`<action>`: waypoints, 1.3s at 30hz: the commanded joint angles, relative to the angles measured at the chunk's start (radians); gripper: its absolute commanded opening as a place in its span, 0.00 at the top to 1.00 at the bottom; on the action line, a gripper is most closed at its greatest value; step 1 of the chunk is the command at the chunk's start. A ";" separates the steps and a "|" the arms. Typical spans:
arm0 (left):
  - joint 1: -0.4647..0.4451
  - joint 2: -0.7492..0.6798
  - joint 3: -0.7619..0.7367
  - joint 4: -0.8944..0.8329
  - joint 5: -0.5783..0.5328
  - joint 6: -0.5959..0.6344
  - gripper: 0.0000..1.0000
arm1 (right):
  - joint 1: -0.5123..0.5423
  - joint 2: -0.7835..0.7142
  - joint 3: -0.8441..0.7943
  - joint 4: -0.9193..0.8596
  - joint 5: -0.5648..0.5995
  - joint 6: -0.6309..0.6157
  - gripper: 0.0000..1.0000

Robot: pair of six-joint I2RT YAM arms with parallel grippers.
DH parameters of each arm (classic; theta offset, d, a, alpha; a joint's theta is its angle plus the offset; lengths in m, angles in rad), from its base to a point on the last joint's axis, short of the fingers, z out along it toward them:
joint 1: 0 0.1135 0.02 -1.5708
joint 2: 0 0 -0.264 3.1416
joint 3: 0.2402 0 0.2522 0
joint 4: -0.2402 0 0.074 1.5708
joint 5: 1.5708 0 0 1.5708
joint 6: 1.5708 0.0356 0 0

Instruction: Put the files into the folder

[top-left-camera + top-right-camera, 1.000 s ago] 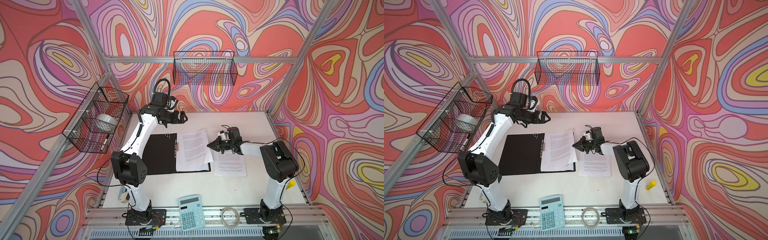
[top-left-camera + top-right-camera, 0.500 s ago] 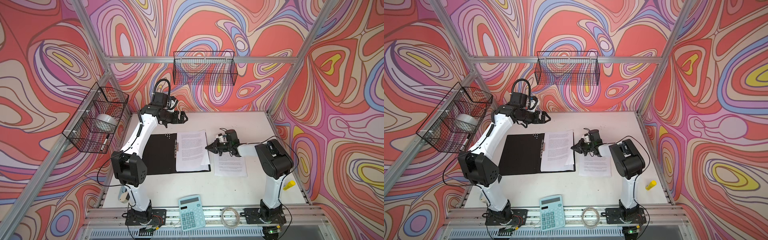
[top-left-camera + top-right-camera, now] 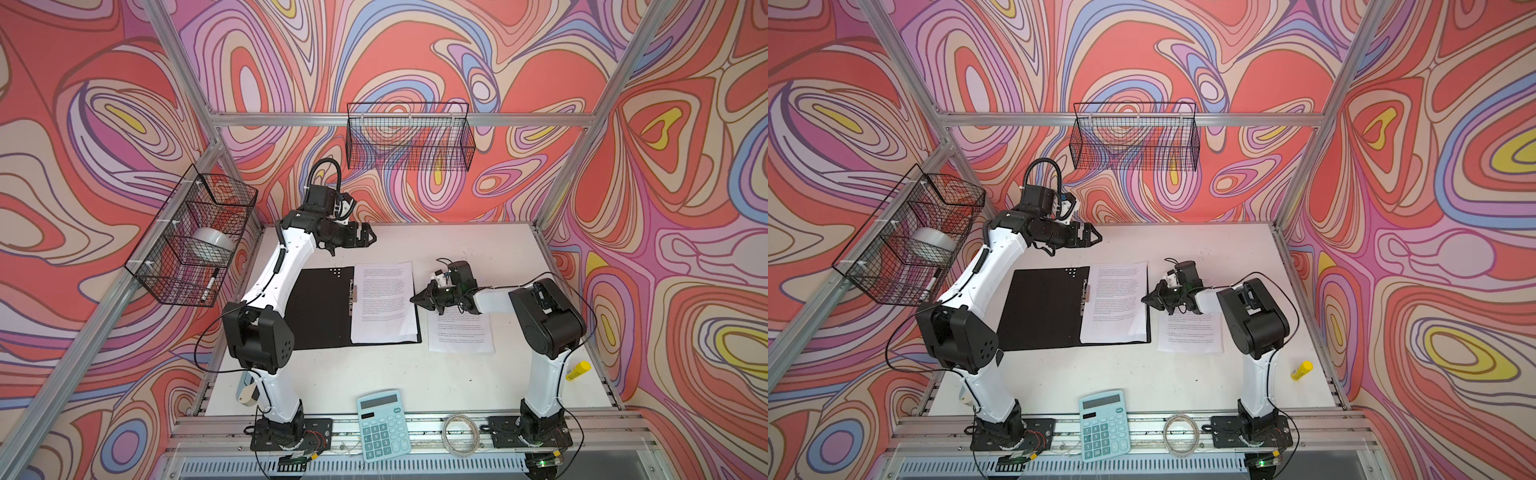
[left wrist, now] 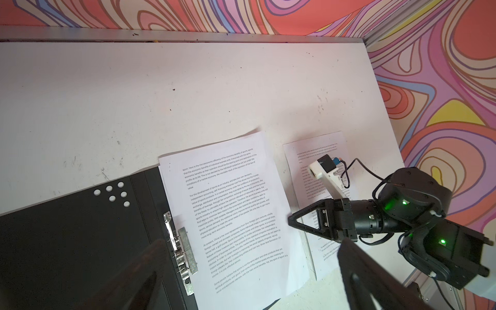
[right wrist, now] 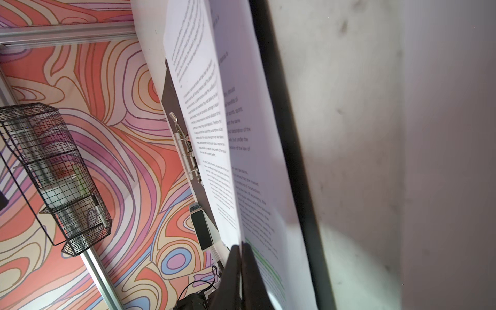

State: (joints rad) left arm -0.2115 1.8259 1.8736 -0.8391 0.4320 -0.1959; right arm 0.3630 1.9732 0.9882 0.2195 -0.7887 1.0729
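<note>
Having crept toward the folder [image 3: 320, 316] over the last second, now pressing the pinched-together tips of the right gripper [image 3: 414, 298] against the nearest edge of the files [image 3: 382, 303], and squaring up a stack skewed a moment ago. Leaving those sheets lying straight ahead of the tips on the black flap nearer the claw, their far edge reaching the metal clip [image 3: 353, 296]. Nipping a sheet edge or only pushing it: impossible to tell. Still leaving one loose sheet [image 3: 461, 334] under and behind that claw on the bare table [image 3: 457, 249], so probably needing another fetch. Keeping the left gripper [image 3: 370, 237] spread wide and empty, well above the stack's far corner, unmoved.
</note>
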 commanded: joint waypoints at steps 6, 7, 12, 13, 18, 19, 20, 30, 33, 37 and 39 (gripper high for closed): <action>0.000 -0.016 -0.019 0.017 0.016 -0.011 0.00 | 0.007 0.014 0.059 -0.181 0.048 -0.136 1.00; 0.000 -0.019 -0.020 0.018 0.017 -0.011 0.00 | 0.005 0.015 0.065 -0.198 0.052 -0.147 1.00; 0.000 -0.027 -0.032 0.023 0.018 -0.010 0.00 | 0.006 0.025 0.096 -0.267 0.053 -0.201 1.00; 0.000 -0.029 -0.034 0.024 0.017 -0.010 0.00 | 0.005 0.027 0.105 -0.284 0.055 -0.212 1.00; 0.000 -0.034 -0.037 0.025 0.019 -0.010 0.00 | 0.005 0.036 0.158 -0.389 0.077 -0.277 0.90; 0.000 -0.035 -0.037 0.026 0.019 -0.010 0.00 | 0.006 0.037 0.169 -0.414 0.084 -0.291 0.86; 0.000 -0.036 -0.036 0.026 0.019 -0.010 0.00 | 0.006 0.033 0.182 -0.447 0.095 -0.309 0.81; 0.000 -0.045 -0.068 0.047 -0.083 -0.097 0.00 | 0.006 0.003 0.313 -0.724 0.218 -0.460 0.68; 0.000 -0.060 -0.126 0.074 -0.172 -0.151 0.00 | 0.005 0.021 0.380 -0.769 0.260 -0.484 0.68; 0.000 -0.067 -0.226 0.111 -0.228 -0.237 0.00 | 0.004 0.087 0.486 -0.795 0.293 -0.499 0.67; 0.000 -0.073 -0.291 0.137 -0.270 -0.293 0.00 | 0.002 0.130 0.539 -0.794 0.297 -0.500 0.67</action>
State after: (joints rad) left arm -0.2115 1.7760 1.6421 -0.7429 0.2543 -0.3824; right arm 0.3634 2.0422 1.4822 -0.5369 -0.5373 0.6025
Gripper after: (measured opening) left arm 0.996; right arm 0.333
